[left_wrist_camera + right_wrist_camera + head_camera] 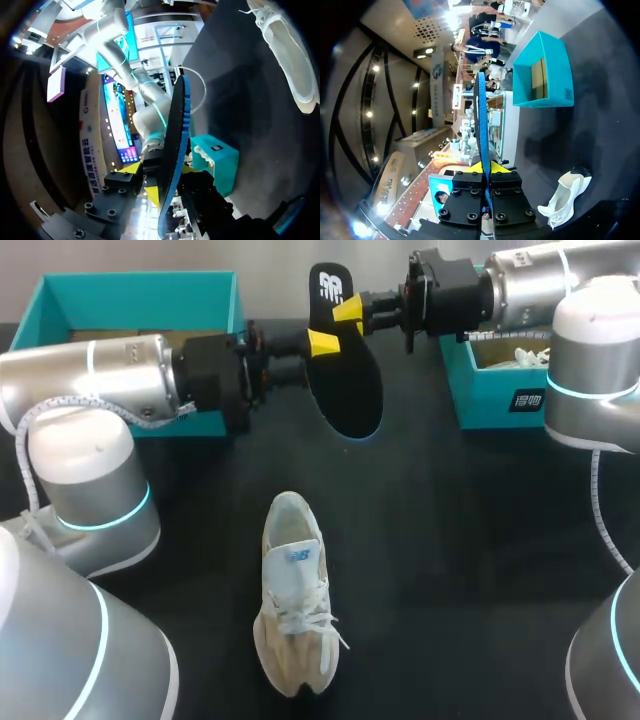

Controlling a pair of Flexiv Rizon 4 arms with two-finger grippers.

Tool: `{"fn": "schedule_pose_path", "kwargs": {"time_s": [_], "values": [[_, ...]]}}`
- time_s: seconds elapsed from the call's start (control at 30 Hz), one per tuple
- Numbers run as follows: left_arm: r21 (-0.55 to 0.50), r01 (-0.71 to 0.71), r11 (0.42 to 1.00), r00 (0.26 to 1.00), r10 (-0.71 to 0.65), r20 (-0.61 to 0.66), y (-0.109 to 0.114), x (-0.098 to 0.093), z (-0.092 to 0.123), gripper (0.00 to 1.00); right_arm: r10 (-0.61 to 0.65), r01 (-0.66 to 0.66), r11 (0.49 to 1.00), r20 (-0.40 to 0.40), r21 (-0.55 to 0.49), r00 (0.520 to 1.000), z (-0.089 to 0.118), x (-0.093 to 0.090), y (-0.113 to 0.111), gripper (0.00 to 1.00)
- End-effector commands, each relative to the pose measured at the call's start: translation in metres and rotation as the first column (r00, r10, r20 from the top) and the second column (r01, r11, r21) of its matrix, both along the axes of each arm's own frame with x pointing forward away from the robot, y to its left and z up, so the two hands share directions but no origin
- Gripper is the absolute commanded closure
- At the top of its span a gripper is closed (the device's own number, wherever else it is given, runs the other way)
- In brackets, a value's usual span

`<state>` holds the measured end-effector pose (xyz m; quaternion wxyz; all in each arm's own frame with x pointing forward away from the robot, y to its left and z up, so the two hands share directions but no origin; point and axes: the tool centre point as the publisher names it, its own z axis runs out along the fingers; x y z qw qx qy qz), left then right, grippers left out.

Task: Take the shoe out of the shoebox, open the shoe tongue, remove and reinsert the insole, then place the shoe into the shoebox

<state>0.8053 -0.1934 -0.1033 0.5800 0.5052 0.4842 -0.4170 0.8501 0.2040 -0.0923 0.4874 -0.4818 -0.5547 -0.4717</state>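
Insole held aloft over the counter's far middle; shoe lies apart toward the near edge.

Head view: the right end effector (348,310) is clamped on the black insole (352,390). The left end effector (322,340) meets it from the other side. The shoe (295,600) lies heel-opening toward the far edge, long axis near-to-far, closer to the left arm. The shoebox (140,285) sits at the far left corner.
Left wrist view: the insole (175,140) stands edge-on; I cannot tell this arm's grip.
Right wrist view: the yellow tips pinch the insole (480,115), and the shoe (567,192) lies below and beside them.
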Motion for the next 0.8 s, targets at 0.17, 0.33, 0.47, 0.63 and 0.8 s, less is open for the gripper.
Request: {"fn": "schedule_pose_path", "kwargs": {"time_s": [0.17,0.33,0.47,0.63,0.8], "values": [[0.022,-0.017,1.0,1.0,0.017,0.012,-0.0011,-0.0008,-0.0029,0.69,-0.003,0.003,1.0,0.0,-0.001,1.0,0.0,-0.0009,0.0009,1.0],[0.026,-0.025,0.999,0.999,0.024,0.021,-0.0034,0.0028,-0.0017,0.96,-0.003,0.003,1.0,0.0,-0.001,1.0,0.0,-0.0009,0.0009,1.0],[0.031,-0.023,0.999,0.999,0.022,0.029,-0.0062,0.0041,-0.0013,1.0,-0.003,0.003,1.0,0.0,-0.001,1.0,0.0,-0.0009,0.0009,1.0],[0.038,-0.016,0.999,1.0,0.015,0.027,-0.0064,0.0047,-0.0018,1.0,-0.003,0.003,1.0,0.0,-0.001,1.0,0.0,-0.0009,0.0009,1.0],[0.054,-0.015,0.998,1.0,0.015,0.011,0.0031,0.0025,-0.0038,1.0,-0.003,0.003,1.0,-0.003,0.003,1.0,0.0,-0.0061,-0.0037,0.0]]}}
